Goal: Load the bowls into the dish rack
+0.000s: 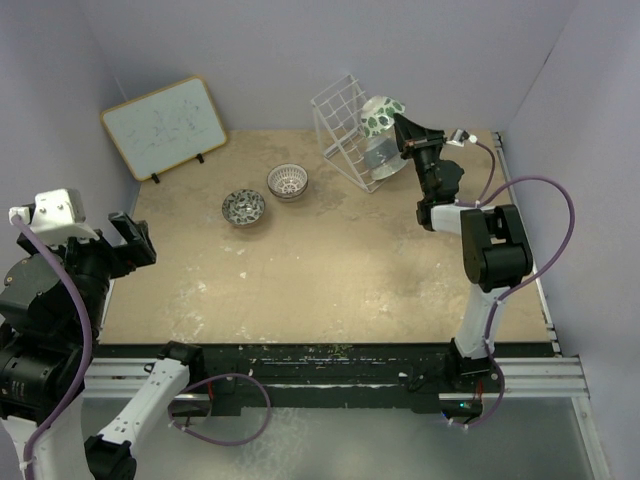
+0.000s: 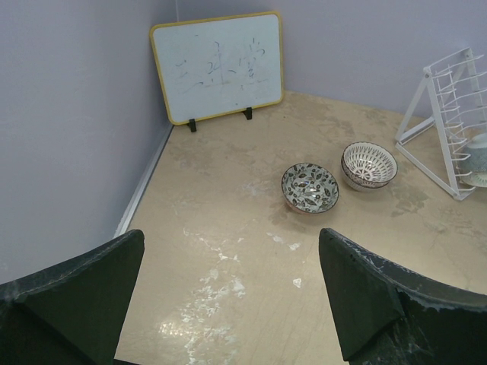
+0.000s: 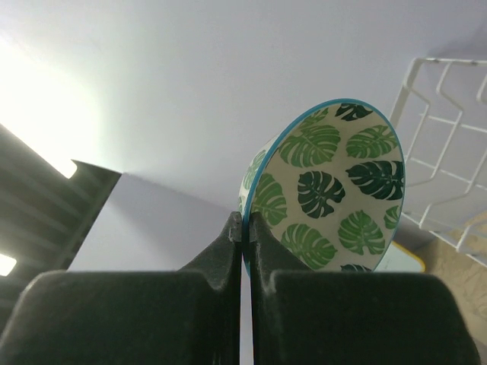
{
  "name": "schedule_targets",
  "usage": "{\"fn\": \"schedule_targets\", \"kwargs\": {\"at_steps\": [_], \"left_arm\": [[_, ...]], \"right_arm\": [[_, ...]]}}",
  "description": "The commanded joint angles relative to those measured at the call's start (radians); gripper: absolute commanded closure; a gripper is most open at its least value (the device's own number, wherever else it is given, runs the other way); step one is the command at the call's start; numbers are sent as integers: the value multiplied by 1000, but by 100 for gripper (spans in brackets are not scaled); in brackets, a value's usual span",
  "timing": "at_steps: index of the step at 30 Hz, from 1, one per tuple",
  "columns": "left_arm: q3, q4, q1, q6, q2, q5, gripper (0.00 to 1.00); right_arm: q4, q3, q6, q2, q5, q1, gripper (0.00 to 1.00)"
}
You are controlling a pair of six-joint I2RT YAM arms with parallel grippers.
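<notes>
Here, above scuffed beige tabletop (image 1: pixel 330 270), right fingers (image 3: pixel 225 255) pinch leafy bowl (image 3: pixel 335 190); left fingers (image 2: pixel 76 296) gape.

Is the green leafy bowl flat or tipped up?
Tipped up. The right gripper pinches the rim of the round green leafy ceramic bowl, inside facing sideways.

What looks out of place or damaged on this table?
Nothing is broken or spilled. Only the beige tabletop shows white scuffed patches, and the white wire dish rack sits diagonally on it.
</notes>
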Motion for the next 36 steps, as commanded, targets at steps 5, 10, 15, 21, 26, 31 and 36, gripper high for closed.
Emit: {"fn": "schedule_targets", "kwargs": {"at_steps": [5, 10, 15, 21, 26, 31, 36], "left_arm": [[-22, 59, -6, 29, 36, -4, 1], [-38, 66, -7, 27, 40, 1, 1], [-40, 67, -7, 25, 41, 9, 1], [-46, 64, -7, 22, 36, 6, 1], [-45, 63, -7, 20, 37, 11, 1], [-47, 60, -7, 17, 32, 9, 1], [-52, 59, -7, 15, 29, 9, 1]], "right_arm": [[130, 20, 49, 63, 95, -13, 100], [126, 36, 53, 98, 95, -14, 100], [150, 87, 66, 167, 63, -20, 100], [147, 100, 81, 216, 54, -20, 100], [135, 114, 86, 239, 40, -19, 100], [80, 137, 78, 239, 26, -19, 99], [17, 179, 57, 245, 10, -19, 95]]}}
